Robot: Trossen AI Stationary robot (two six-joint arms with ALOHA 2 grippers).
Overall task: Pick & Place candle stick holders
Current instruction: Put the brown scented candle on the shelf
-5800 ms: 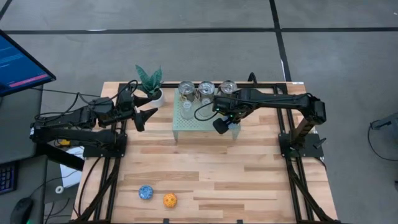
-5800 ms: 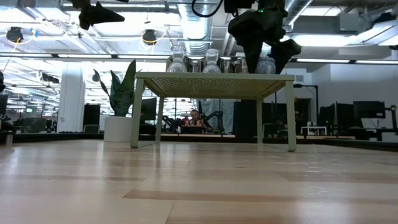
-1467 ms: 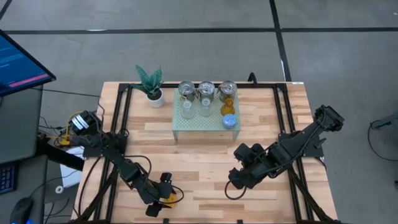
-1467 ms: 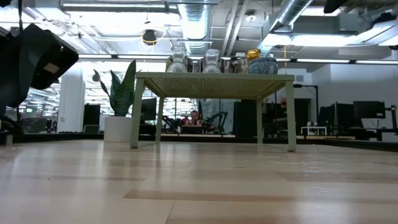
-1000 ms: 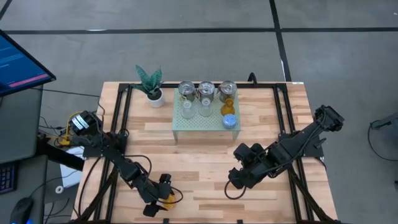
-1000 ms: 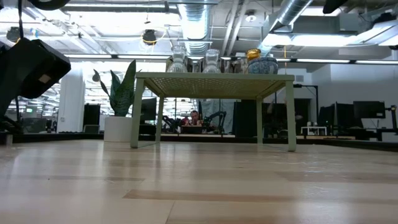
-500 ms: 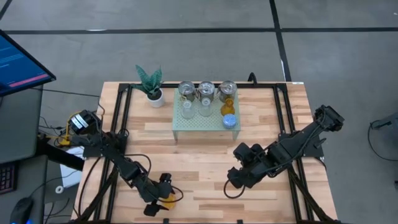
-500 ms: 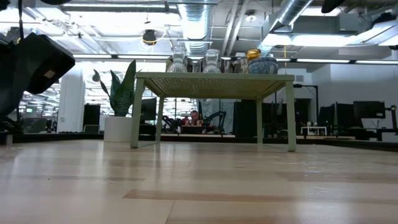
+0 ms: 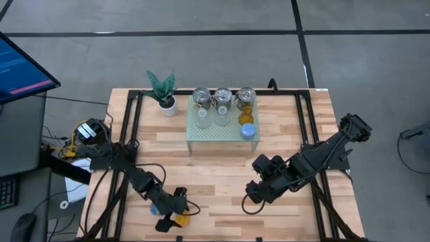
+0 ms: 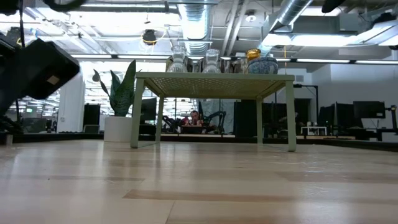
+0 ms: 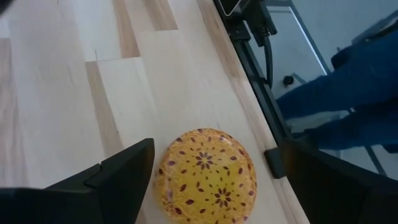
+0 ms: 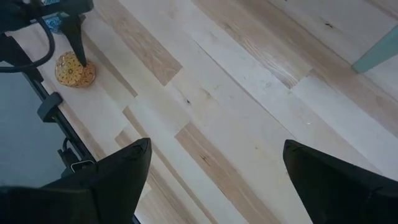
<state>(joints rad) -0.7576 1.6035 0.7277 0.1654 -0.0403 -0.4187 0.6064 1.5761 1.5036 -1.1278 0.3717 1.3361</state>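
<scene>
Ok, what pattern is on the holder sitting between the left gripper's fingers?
Orange holder with small dark red petal marks around a central flower; clearest in the left wrist view.

Seven holders (image 9: 221, 107) on the stand (image 9: 201, 134), plant (image 9: 162, 91) to its left

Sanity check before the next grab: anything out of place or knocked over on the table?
Nothing is tipped or spilled. The holders on the green stand sit upright in rows. The orange holder lies near the table's front edge, between the open left claw's fingers; a blue holder sits beside it. Right claw hovers open.
</scene>
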